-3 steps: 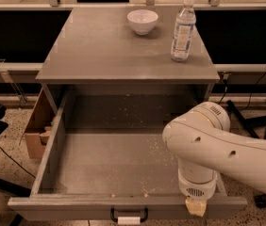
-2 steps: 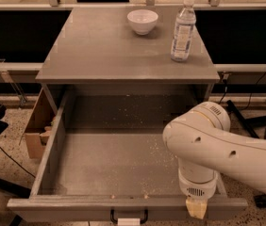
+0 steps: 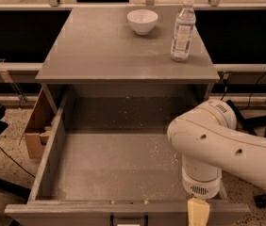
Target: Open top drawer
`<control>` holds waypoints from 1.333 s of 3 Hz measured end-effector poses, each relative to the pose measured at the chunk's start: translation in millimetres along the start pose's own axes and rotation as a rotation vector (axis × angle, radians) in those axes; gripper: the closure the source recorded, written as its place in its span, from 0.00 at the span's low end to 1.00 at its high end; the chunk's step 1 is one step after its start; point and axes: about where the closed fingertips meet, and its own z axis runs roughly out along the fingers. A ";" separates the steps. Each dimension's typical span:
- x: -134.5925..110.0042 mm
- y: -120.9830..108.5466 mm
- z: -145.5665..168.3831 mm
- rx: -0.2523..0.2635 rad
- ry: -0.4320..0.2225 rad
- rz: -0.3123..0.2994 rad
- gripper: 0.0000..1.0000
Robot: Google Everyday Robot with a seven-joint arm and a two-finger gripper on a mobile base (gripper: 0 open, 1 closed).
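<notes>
The top drawer [image 3: 119,161] of the grey cabinet is pulled far out toward me. Its grey inside is bare and speckled with crumbs. Its front rim runs along the bottom of the view, with the black handle and white tag [image 3: 129,219] just showing at the bottom edge. My white arm [image 3: 218,145] comes in from the right and hangs over the drawer's front right corner. My gripper [image 3: 198,213] points down at the drawer's front rim; only a tan fingertip [image 3: 198,212] shows.
On the cabinet top [image 3: 104,46] stand a white bowl [image 3: 142,20] and a clear water bottle [image 3: 183,29]. A cardboard box [image 3: 37,128] sits on the floor left of the drawer. Black cables lie at the right. A rail runs behind the cabinet.
</notes>
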 end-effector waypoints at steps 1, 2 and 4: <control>25.4 -10.5 -28.0 0.009 -0.044 0.007 0.00; 86.1 -26.1 -88.9 0.039 -0.136 0.057 0.00; 148.6 -65.2 -199.9 0.182 -0.234 0.118 0.00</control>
